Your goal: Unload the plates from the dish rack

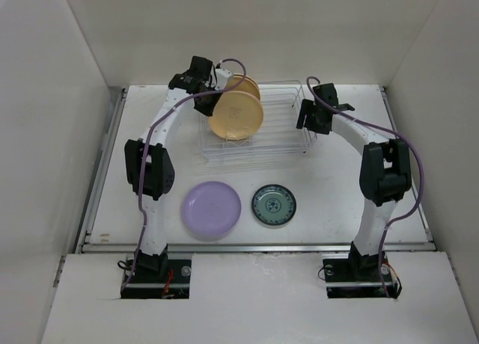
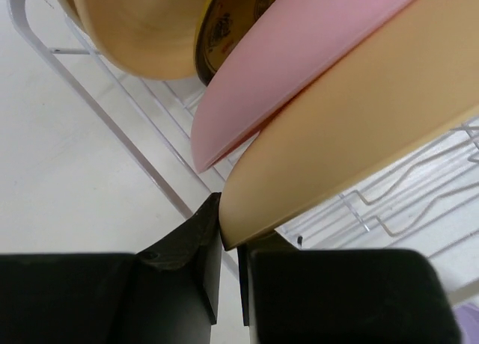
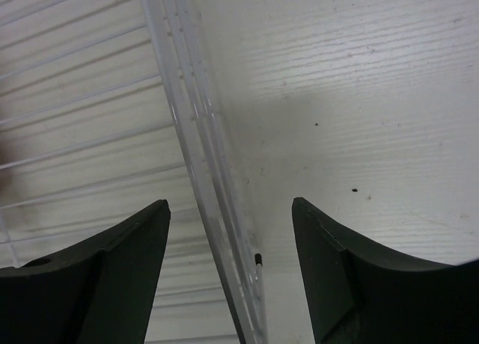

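**Yellow plate pinched, lift comes next**

The left gripper (image 2: 228, 243) is clamped on the rim of the yellow plate (image 2: 359, 134), which stands in the dish rack (image 1: 288, 146) beside the pink plate (image 2: 299, 67). The right gripper (image 3: 230, 202) straddles the rack's end wire, fingers apart. The next move likely needs a straight lift clear of the wires. Bare table (image 1: 337, 202) lies near the lavender plate (image 1: 212, 209).

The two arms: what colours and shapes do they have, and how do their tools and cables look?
Both the left arm and the right arm have curved white links joined by bulky black joint housings. A thin purple cable runs loosely along each one. The left tool and the right tool are matte black and wedge-shaped. No markings are visible.
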{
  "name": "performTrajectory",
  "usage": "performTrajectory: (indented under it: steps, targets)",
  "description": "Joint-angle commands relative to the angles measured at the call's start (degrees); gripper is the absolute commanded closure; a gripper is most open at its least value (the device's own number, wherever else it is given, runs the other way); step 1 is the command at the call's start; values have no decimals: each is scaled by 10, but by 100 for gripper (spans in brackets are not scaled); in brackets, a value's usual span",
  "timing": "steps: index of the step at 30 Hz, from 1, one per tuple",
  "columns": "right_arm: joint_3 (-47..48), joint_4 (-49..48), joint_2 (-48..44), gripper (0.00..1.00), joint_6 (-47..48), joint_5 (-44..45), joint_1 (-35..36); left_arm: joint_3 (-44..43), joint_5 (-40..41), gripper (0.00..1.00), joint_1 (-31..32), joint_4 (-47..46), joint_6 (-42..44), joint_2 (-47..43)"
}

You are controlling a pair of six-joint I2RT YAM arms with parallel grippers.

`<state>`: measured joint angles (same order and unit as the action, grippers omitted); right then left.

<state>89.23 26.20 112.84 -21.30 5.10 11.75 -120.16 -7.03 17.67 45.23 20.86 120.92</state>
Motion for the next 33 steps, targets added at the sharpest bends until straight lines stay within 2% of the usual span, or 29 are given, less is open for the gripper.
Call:
performTrajectory:
  steps: [1,14,18,21,23,25,26,27,28,30,32,33]
  targets:
    - [-25,-48,-34,28,-8,-18,0,-33,-41,100,4,5,-66,-111]
    - [-49,-67,-39,32,-14,-29,0,-21,-53,100,4,5,-90,-130]
    - [-49,-67,-45,28,-7,-34,0,-21,-48,100,4,5,-90,-135]
    - [-49,-61,-45,26,-2,-34,0,-35,-71,100,-1,47,-95,-140]
    - [-49,-61,-70,26,4,-34,0,-69,-111,100,-23,124,-79,-140]
    - [-56,-67,-89,23,11,-34,0,-117,-179,100,-48,201,-6,-140]
    - [-56,-67,-108,22,20,-34,0,-126,-200,100,-54,295,37,-135]
    - [-56,-67,-117,20,27,-34,0,-126,-212,100,-55,337,79,-135]
    - [-61,-72,-125,20,27,-27,0,-116,-212,100,-62,376,168,-147]
    - [-61,-72,-145,19,42,-19,6,-40,-196,100,-56,460,248,-162]
    - [-61,-72,-152,19,50,-11,20,59,-124,100,-41,460,282,-210]
    - [-61,-72,-152,19,56,-5,20,152,-104,100,-20,460,323,-224]
